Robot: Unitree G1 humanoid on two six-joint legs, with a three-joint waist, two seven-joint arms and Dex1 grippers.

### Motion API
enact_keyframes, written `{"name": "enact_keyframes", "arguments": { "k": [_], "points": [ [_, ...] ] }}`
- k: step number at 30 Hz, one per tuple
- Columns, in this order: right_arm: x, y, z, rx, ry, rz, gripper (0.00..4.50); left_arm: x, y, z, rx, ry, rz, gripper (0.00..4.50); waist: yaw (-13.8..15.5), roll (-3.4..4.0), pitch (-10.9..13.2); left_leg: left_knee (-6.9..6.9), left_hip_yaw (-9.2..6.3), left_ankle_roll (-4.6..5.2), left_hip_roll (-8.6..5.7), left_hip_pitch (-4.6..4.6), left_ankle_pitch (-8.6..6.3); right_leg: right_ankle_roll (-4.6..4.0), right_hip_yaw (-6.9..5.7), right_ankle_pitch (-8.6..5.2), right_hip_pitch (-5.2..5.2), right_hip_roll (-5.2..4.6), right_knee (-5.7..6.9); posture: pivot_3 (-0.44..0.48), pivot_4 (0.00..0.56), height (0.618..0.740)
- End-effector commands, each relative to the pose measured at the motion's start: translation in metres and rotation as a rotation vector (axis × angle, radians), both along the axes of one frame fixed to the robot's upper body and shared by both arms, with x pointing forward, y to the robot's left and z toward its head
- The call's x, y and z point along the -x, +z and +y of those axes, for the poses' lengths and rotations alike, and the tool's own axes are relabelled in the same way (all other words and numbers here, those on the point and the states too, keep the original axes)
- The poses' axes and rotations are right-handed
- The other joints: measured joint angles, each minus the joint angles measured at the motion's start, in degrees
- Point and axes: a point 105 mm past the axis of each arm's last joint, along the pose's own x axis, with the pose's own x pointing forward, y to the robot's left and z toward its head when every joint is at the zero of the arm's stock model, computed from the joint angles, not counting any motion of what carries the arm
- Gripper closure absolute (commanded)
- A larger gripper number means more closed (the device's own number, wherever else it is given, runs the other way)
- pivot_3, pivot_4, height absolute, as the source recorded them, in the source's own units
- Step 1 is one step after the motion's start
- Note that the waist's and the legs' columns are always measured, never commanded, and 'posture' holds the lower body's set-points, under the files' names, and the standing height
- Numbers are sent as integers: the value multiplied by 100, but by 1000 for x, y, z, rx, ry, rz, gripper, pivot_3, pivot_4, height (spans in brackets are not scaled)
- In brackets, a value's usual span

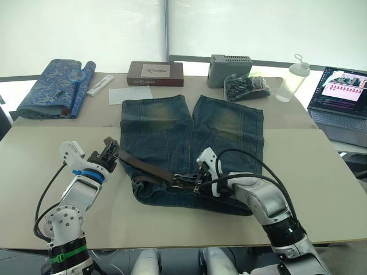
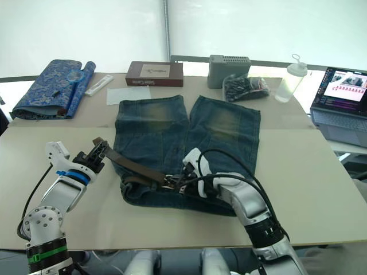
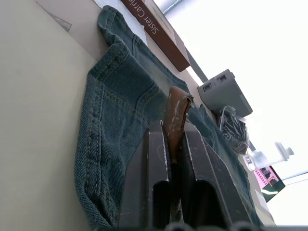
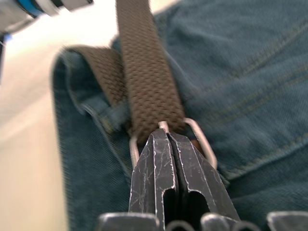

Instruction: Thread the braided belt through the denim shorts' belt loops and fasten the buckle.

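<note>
On the near half of the table (image 1: 321, 172), the denim shorts (image 1: 192, 149) lie flat with the waistband toward you, legs pointing far. Your left gripper (image 1: 109, 153) pinches the free end of the braided belt (image 1: 146, 168), lifting the strap off the cloth at the shorts' left edge, probably to keep it taut for fastening. Your right gripper (image 4: 168, 137) has its fingers pressed together at the buckle (image 4: 204, 144), likely pinning that thin silver wire frame on the waistband. You can see a tight brown basket weave on the strap and faded, heavy-seamed blue denim beneath.
</note>
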Motion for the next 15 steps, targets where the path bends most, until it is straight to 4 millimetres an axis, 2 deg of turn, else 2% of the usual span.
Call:
{"name": "enact_keyframes", "arguments": {
  "k": [1,5,10,12,15],
  "points": [
    [1,-9,3,75,29,-22,4453,1,21,3,-25,10,-80,4500,-4,0,0,-3,1,0,0,1,0,1,0,4,2,0,-8,0,150,718],
    [5,-20,3,137,58,-27,4453,-1,27,1,-29,3,-99,4500,0,-1,0,-6,1,0,0,1,0,3,-1,6,8,0,-19,0,150,718],
    [10,-28,3,204,104,-68,4453,-8,46,-5,-22,-13,-150,4500,1,-1,-1,-6,1,0,0,6,0,3,-1,10,11,0,-18,0,150,718],
    [10,-31,2,232,110,-86,4453,-10,56,-14,-32,-44,-177,4500,-2,-1,-1,-6,1,0,0,7,0,3,-1,12,11,0,-19,0,150,718],
    [7,-35,1,270,106,-99,4453,-12,73,-38,-61,-140,-225,4500,-2,-1,-1,-6,-1,0,0,13,0,2,-1,13,15,2,-19,0,150,718]
  ]
}}
